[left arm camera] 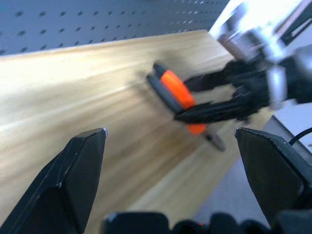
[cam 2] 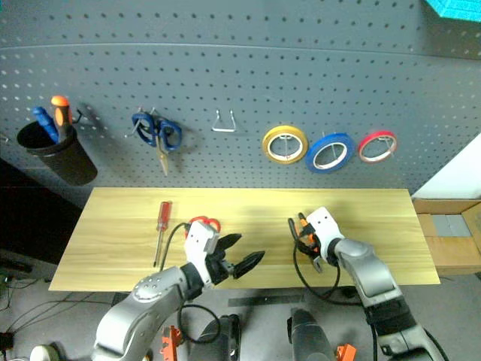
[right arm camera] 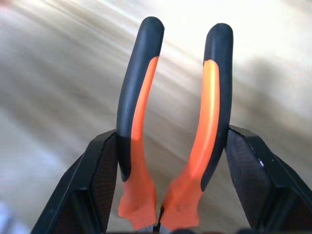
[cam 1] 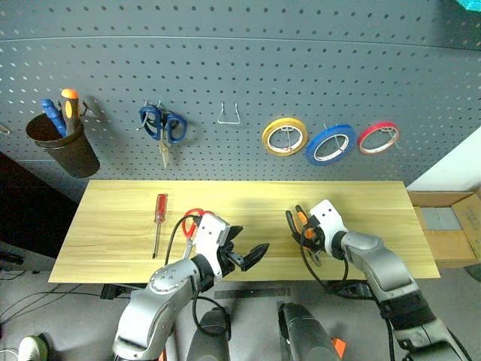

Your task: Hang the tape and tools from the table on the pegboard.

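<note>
The right gripper (right arm camera: pixel 168 161) clamps the orange-and-black-handled pliers (right arm camera: pixel 170 126) over the light wooden table; the left gripper (cam 1: pixel 244 256) gapes empty. The smooth handles could slip from that pinch.

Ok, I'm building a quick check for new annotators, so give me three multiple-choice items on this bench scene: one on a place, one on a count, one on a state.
1. Where is the slim red-handled screwdriver?
A. in the dark cup
B. on the light wooden table
C. on a hook

2. How many tape rolls hang on the dark grey pegboard?
A. one
B. two
C. three

3. The right end effector is:
A. shut on the orange-and-black-handled pliers
B. open and empty
C. holding scissors

Answers: B, it lies flat on the wood; C, yellow, blue and red rings; A, its fingers clamp both handles.
</note>
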